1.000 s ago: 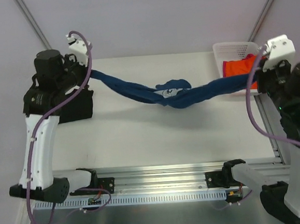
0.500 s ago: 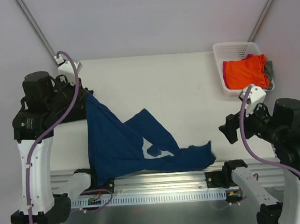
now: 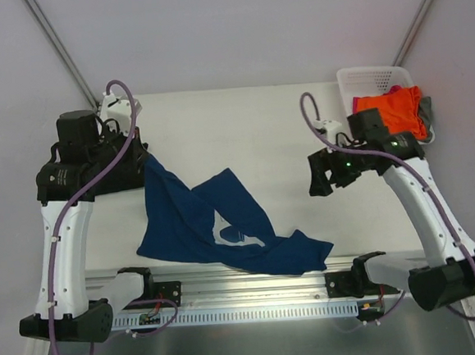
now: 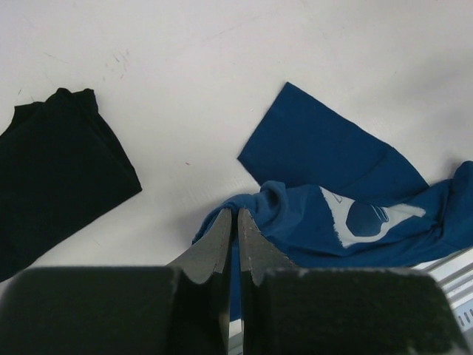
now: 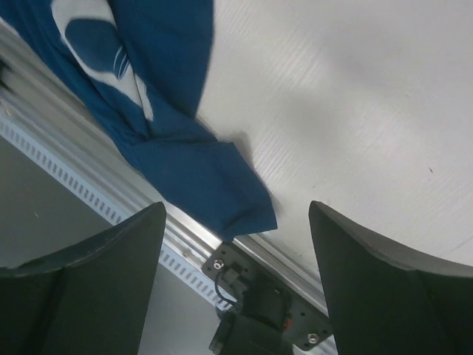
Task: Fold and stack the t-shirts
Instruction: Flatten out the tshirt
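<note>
Here, the rumpled navy blue cloth t-shirt is draped over the near left of the white desk, one edge clamped by the left gripper; the right gripper is held wide open, empty.

Right claw is hovering above the bench, its two dark fingers standing wide apart at the lower corners with nothing gripped between them. Navy t-shirt is lying crumpled at upper left, showing part of a pale print. One folded corner is draping over the bench edge onto the aluminium rail. The rail is running diagonally with a slotted strip along it. A black bracket with wires is sitting on the rail at bottom centre.
</note>
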`<move>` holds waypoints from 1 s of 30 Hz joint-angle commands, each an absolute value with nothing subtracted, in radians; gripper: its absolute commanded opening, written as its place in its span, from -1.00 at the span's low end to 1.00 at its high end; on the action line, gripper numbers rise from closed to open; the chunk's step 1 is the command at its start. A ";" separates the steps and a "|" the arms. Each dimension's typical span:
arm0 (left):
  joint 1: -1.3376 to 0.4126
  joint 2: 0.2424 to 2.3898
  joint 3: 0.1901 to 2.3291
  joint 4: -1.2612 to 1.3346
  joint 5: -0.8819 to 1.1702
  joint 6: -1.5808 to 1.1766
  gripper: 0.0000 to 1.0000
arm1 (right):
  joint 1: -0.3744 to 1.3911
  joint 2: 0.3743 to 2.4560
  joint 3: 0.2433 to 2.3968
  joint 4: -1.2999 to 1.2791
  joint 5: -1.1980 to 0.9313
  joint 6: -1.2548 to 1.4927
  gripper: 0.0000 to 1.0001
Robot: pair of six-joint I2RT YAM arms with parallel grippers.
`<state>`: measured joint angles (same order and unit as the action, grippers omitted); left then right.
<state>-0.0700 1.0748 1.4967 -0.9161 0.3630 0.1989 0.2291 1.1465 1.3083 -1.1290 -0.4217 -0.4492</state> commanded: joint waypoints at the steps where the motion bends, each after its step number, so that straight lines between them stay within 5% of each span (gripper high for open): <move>1: -0.058 1.092 1.500 -0.891 0.387 0.195 -1.00 | 0.383 1.202 1.365 -1.097 -0.371 -0.540 0.65; 15: -0.006 1.155 1.473 -0.893 0.451 0.184 -1.00 | 0.400 2.104 2.185 -1.074 -0.712 -0.348 0.43; 21: 0.012 1.203 1.448 -0.891 0.456 0.198 -1.00 | 0.407 2.316 2.261 -1.014 -0.807 -0.253 0.23; 30: 0.032 1.224 1.451 -0.891 0.457 0.201 -1.00 | 0.431 2.502 2.322 -0.960 -0.830 -0.166 0.29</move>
<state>0.0154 1.2270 1.4483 -0.9051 0.4232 0.1974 0.4149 2.4813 2.2620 -0.9928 -0.7666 -0.2253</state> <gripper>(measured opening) 0.014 0.648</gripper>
